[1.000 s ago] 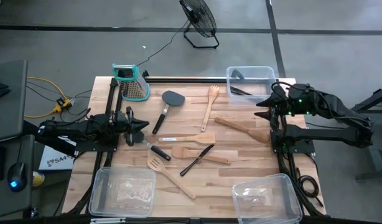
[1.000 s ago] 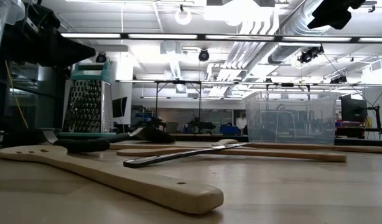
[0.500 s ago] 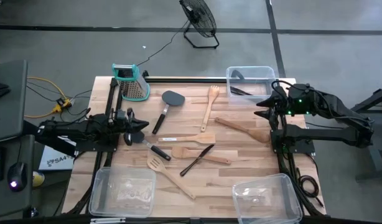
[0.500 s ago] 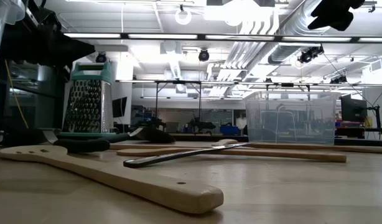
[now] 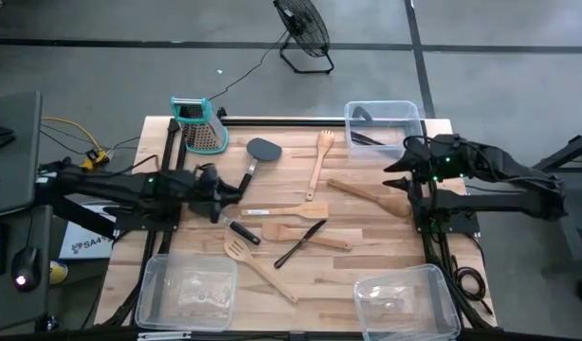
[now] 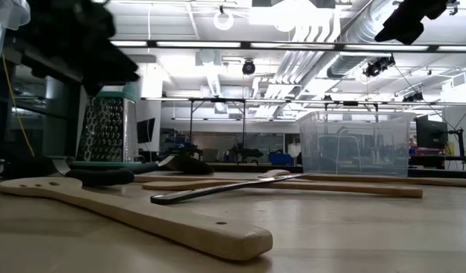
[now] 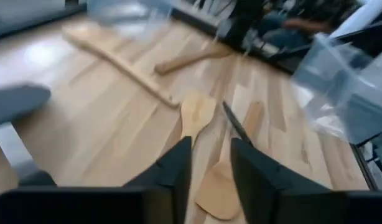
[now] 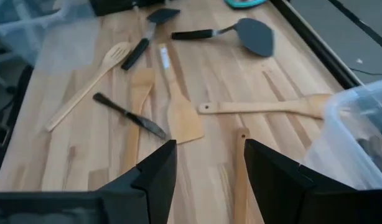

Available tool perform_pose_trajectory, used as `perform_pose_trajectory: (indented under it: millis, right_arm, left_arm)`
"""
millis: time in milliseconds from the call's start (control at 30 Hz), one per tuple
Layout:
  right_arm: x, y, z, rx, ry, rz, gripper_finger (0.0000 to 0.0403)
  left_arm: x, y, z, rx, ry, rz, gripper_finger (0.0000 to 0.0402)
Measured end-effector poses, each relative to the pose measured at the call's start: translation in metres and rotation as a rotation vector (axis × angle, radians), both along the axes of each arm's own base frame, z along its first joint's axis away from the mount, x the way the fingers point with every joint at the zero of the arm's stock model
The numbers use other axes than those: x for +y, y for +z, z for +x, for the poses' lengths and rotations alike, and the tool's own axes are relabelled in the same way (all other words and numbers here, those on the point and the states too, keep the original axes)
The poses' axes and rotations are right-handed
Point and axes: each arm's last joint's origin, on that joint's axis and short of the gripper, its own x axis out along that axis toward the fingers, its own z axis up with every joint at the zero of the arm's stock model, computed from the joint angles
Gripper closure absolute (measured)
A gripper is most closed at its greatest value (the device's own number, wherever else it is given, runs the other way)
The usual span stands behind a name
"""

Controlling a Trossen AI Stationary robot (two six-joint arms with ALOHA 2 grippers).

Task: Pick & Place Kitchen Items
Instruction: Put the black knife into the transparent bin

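The utensils lie scattered across the middle of the bench (image 5: pixel 367 270), none yet held: a black turner (image 5: pixel 256 159) near the far edge beside the box grater (image 5: pixel 198 126), a wooden fork (image 5: pixel 319 156) toward the far right bin (image 5: pixel 381 114), a wooden spatula (image 5: pixel 372 196) near the right edge, and in the centre a pale flat spatula (image 5: pixel 281 209), a black-handled knife-like tool (image 5: pixel 301 242) lying across another wooden spatula (image 5: pixel 305 237), and a slotted wooden turner (image 5: pixel 258 268) pointing toward the near edge. Two empty clear bins sit at the near left corner (image 5: pixel 187 292) and near right corner (image 5: pixel 405 301). The left gripper (image 5: pixel 215 192) hangs over the left part of the bench, close to the central cluster; its wrist view shows the fingers (image 7: pixel 172 171) parted narrowly and empty, aimed at the wooden spatulas. The right gripper (image 5: pixel 397 170) hovers by the right edge near the far bin, fingers (image 8: pixel 155 171) apart and empty. This looks like the approach step for a fresh pick by the left arm. The next move probably calls for lowering over a handle, lining the fingers across it, and closing without nudging the overlapping pieces.
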Motion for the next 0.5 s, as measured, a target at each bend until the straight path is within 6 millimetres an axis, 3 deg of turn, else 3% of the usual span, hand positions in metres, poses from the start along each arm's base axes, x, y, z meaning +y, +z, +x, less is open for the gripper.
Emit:
perform_pose_trajectory:
  millis: [167, 333, 500]
  right_arm:
    - [0.001, 0.003, 0.002, -0.029, 0.036, -0.035, 0.0227]
    - [0.003, 0.004, -0.002, -0.048, 0.140, -0.102, 0.0227]
    - [0.007, 0.004, -0.007, -0.065, 0.254, -0.118, 0.0227]
  left_arm:
    - [-0.003, 0.020, 0.041, 0.227, -0.003, -0.117, 0.0236]
    - [-0.008, 0.033, 0.087, 0.394, -0.060, -0.212, 0.0229]
    - [-0.019, 0.033, 0.126, 0.534, -0.083, -0.269, 0.0229]
